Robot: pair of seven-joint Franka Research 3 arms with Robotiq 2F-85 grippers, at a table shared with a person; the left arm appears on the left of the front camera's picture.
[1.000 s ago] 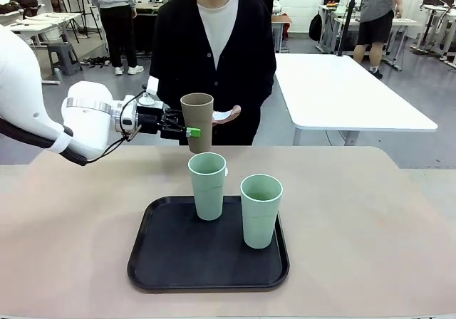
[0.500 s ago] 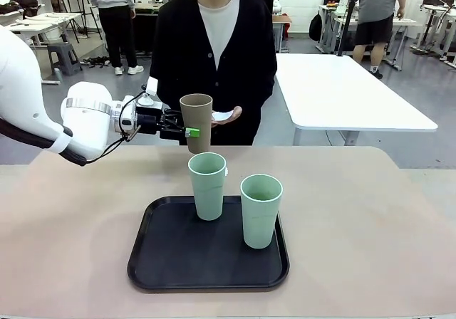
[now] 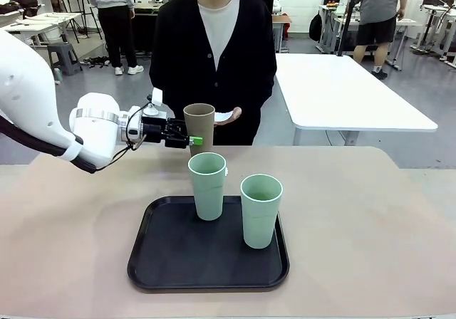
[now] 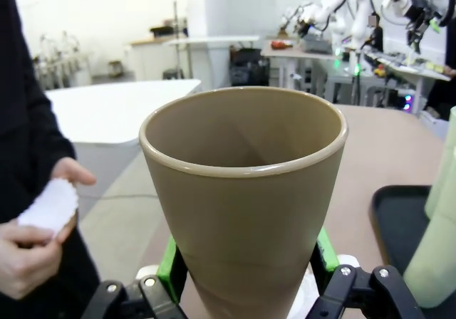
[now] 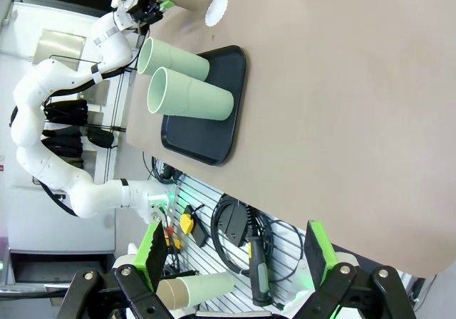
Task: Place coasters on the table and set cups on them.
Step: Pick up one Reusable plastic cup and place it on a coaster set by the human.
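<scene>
1. Tan cup (image 3: 199,123) stands upright in the clamp of the left gripper (image 3: 194,140); the green pads (image 4: 171,262) press on its lower wall from opposite sides, seen close in the left wrist view; the white arm reaches in from the left with its wrist held level, over the far part of the table (image 3: 370,212).
2. In the front view the tan cup's base is hidden behind a mint cup; the right wrist view shows that base close to a single coaster (image 5: 216,9) lying flat on the table beyond the tray (image 5: 206,137); whether the two touch I cannot tell.
3. The right gripper (image 5: 231,262) has its jaws wide apart with nothing between them; it is held out past the table's edge, its view rolled sideways.
4. The person's hand (image 3: 231,114) is raised at waist height at the far side, just beyond the tan cup, and holds white coasters (image 3: 222,115); the left wrist view shows both hands on them.
5. The table is beige and matte; the black tray sits near its middle with the two mint cups (image 3: 207,187) upright on it, one at the far rim, the other to the right and nearer, slightly apart.
6. Behind on the right stands a white rectangular table (image 3: 342,91); the floor is grey; other people stand farther off.
</scene>
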